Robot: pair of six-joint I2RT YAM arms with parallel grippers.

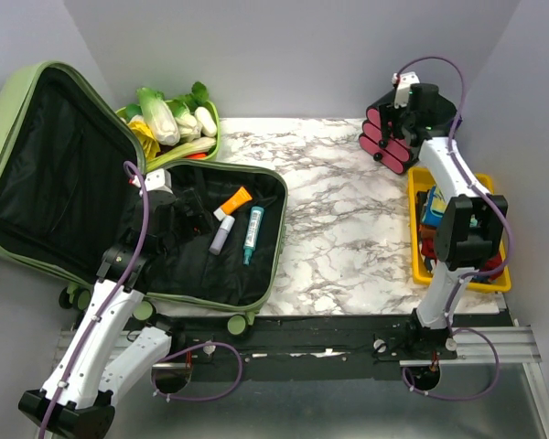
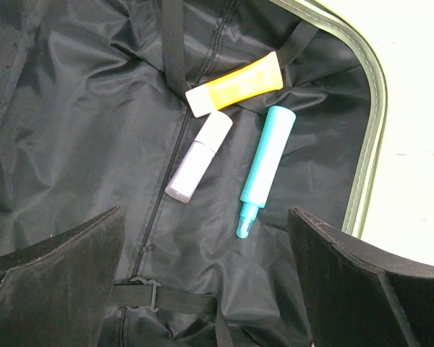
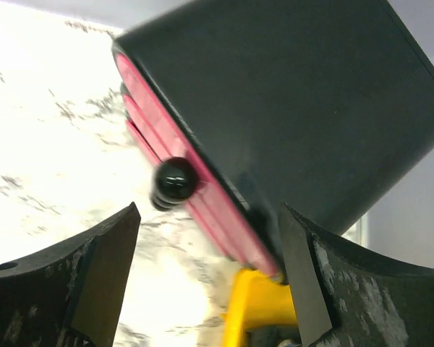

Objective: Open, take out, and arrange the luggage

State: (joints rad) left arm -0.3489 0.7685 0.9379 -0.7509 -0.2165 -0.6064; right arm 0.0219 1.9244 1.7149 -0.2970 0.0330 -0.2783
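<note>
- Far left of the worktop (image 1: 348,210): luggage (image 1: 55,174) lies open, lid tipped back, black lining showing.
- Left end effector (image 2: 206,220) hovers over the lower half, jaws wide, holding nothing.
- On the lining beyond it: lilac bottle (image 2: 199,155), orange tube (image 2: 235,83), teal spray pen (image 2: 264,166), close together.
- Back right: black box (image 3: 296,94), pink-red ends, tilted at the yellow tray (image 1: 414,229).
- Right end effector (image 3: 210,213) is at the box, jaws wide, no grip visible.

Luggage (image 1: 59,174): shiny black fabric lining.
</note>
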